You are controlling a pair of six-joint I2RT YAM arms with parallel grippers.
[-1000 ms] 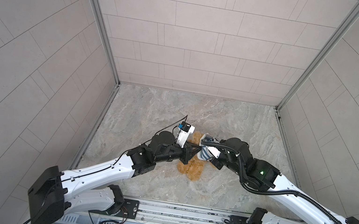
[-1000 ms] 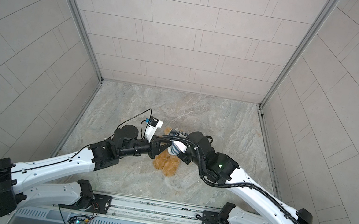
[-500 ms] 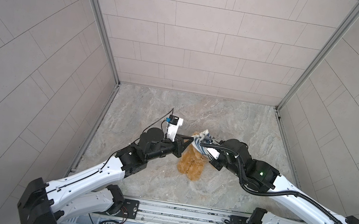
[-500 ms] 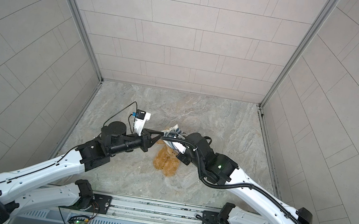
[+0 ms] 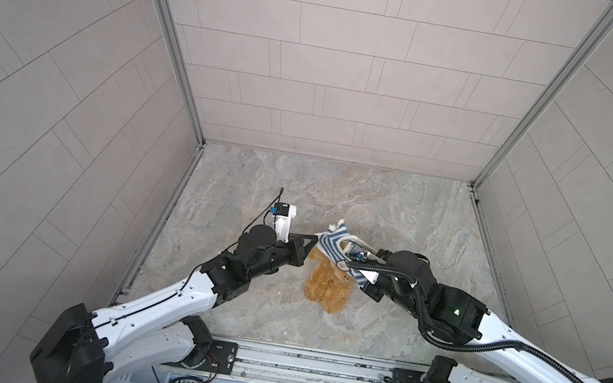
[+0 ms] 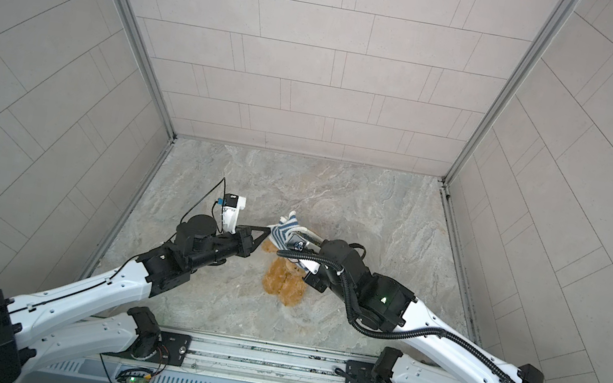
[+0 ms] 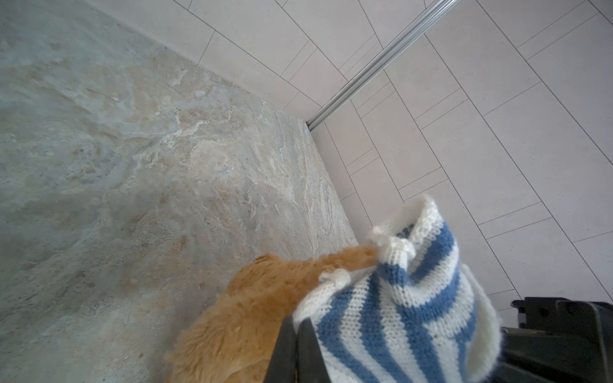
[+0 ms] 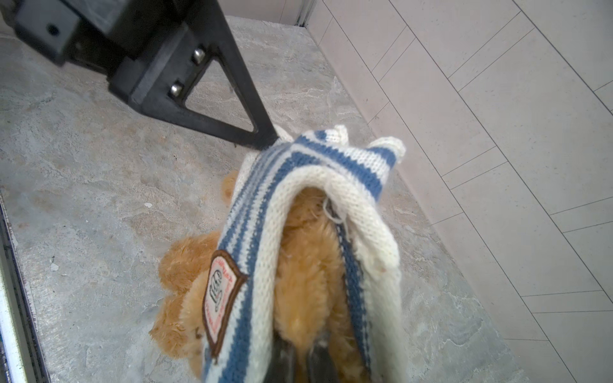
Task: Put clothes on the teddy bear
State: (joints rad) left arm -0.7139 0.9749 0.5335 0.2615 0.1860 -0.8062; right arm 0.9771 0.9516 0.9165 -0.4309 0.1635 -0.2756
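Observation:
The golden-brown teddy bear [image 5: 325,290] [image 6: 281,286] lies on the stone floor between my two arms. A blue-and-white striped shirt [image 5: 331,243] [image 6: 284,232] with a brown badge [image 8: 219,291] covers its upper part, stretched into an open tunnel. My left gripper [image 7: 298,331] [image 5: 314,239] is shut on the shirt's white edge. My right gripper [image 8: 302,358] reaches into the shirt's opening and is shut on the teddy bear's fur [image 8: 308,282]. The bear's head is hidden under the shirt; its legs [image 8: 180,265] stick out.
Tiled walls [image 5: 315,76] close the stone floor [image 5: 397,216] in at the back and on both sides, with metal corner posts [image 5: 166,34]. The rail [image 5: 309,364] carrying both arm bases runs along the front edge.
My left gripper closed on the shirt's edge and drew back to the left, stretching the shirt out from the bear. The right arm has moved a little to the right and toward the front.

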